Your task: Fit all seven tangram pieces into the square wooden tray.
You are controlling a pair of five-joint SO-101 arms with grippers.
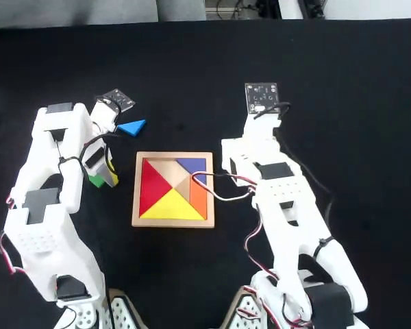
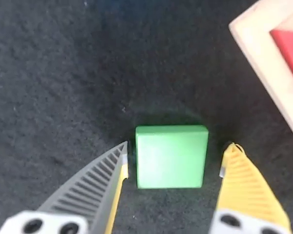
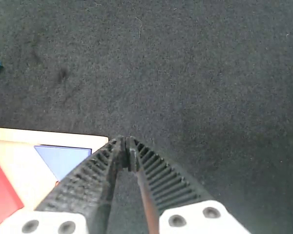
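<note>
- The square wooden tray (image 1: pixel 172 155) lies mid-surface between the two arms, with its edges square to the black surface (image 1: pixel 192 68).
- In the tray lie a red triangle (image 1: pixel 153 184) on the left, a yellow triangle (image 1: pixel 171 205) along the near side, a purple piece (image 1: pixel 192 166) at the far right corner and an orange piece (image 1: pixel 200 199) on the right. Between them is a wood-coloured patch (image 1: pixel 183 183); I cannot tell whether it is a piece or bare tray floor.
- Two pieces lie outside the tray. The green square (image 2: pixel 171 156) lies just left of the tray, in the narrow strip between the tray and the left arm. The blue triangle (image 1: pixel 132 127) lies farther off, beyond the tray's far left corner.
- Broad open surface runs from the tray to the far edge and to the right of the right arm (image 1: pixel 281 199).
- A thin wire (image 1: pixel 219 188) from the right arm loops over the tray's right rim.
- Each wrist carries a small circuit board (image 1: pixel 262 97); its markings are too small to read.
- The left arm (image 1: pixel 55 178) rises from the near left and folds down over the green square. The left jaws are released, one finger on each side of the piece and close to its edges.
- The right jaws are clenched tip to tip on nothing, over bare surface just beside the tray's far right corner.
</note>
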